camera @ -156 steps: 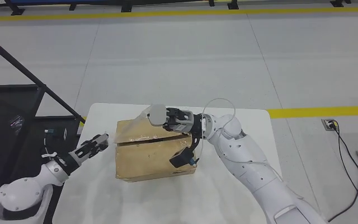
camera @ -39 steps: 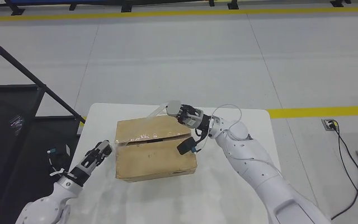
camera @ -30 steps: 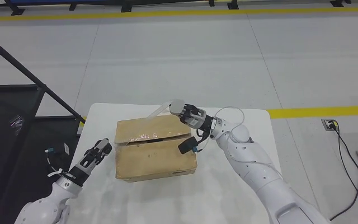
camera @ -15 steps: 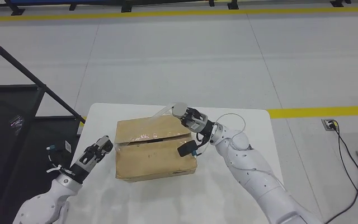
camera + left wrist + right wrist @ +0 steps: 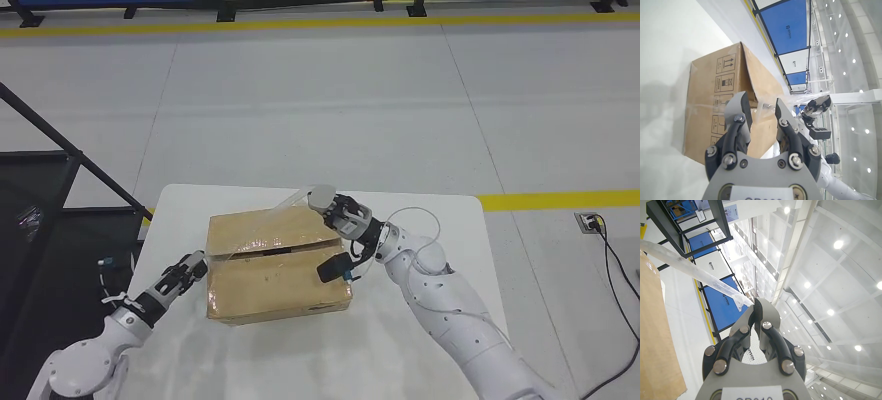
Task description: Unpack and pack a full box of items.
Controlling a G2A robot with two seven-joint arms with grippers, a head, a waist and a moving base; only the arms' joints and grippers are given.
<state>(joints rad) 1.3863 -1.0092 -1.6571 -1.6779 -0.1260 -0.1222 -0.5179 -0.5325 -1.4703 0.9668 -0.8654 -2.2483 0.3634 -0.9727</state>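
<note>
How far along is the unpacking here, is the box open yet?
Not open yet. Done: the clear tape strip is peeled up off the cardboard box top. In hand: the right gripper, jaws shut on the strip's end, holds it taut above the far edge; the left gripper is open beside the box's left end. Left: both flaps lie flat, so opening them and what follows remains.

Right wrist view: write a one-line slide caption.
Right gripper shut on a clear plastic tape strip that leads back toward the brown cardboard box.
</note>
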